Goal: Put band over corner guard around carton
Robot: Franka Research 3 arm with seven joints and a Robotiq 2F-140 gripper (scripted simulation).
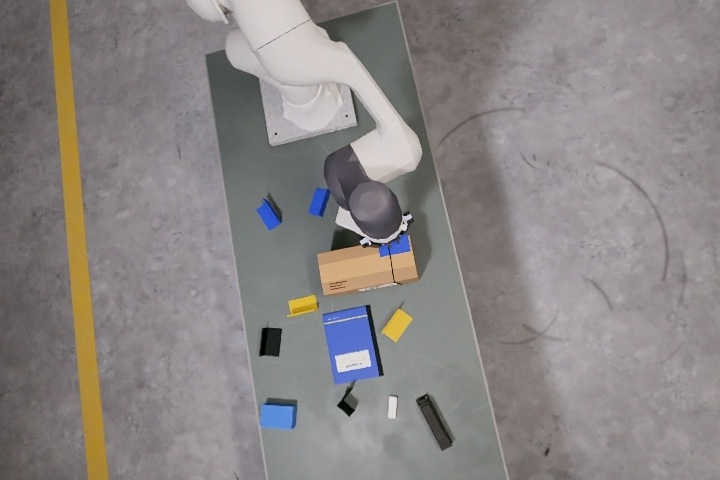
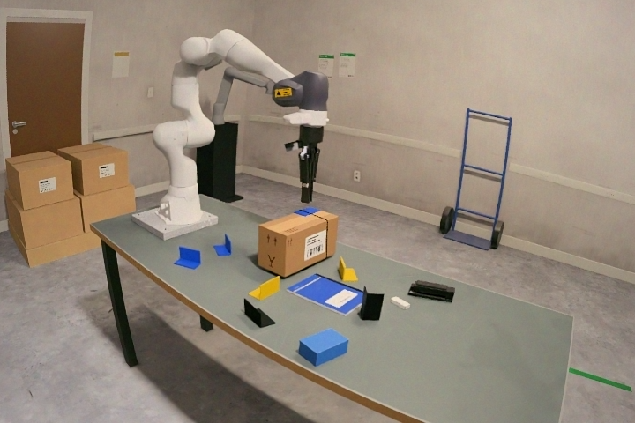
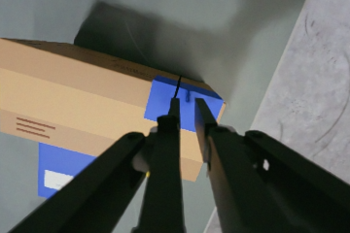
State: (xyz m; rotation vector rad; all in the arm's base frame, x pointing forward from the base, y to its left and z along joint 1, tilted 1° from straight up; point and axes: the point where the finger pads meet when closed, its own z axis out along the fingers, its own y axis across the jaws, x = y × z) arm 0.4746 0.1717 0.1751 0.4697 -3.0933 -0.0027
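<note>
The brown carton (image 1: 366, 268) stands level on the table; it also shows in the side view (image 2: 297, 241) and in the wrist view (image 3: 86, 107). A blue corner guard (image 1: 396, 246) sits on its top far corner, seen as well in the side view (image 2: 305, 211) and in the wrist view (image 3: 183, 104). A thin black band (image 1: 392, 266) runs round the carton near that end and over the guard (image 3: 180, 87); in the side view it runs straight down the carton's face (image 2: 325, 234). My gripper (image 2: 305, 198) hangs a little above the guard, fingers nearly together (image 3: 187, 104), with nothing between them.
Loose on the table are two blue guards (image 1: 268, 214) (image 1: 319, 201), two yellow guards (image 1: 302, 305) (image 1: 396, 324), two black guards (image 1: 270, 341) (image 1: 347, 404), a blue book (image 1: 351, 344), a blue block (image 1: 277, 415), a white piece (image 1: 392, 406) and a black tool (image 1: 434, 421).
</note>
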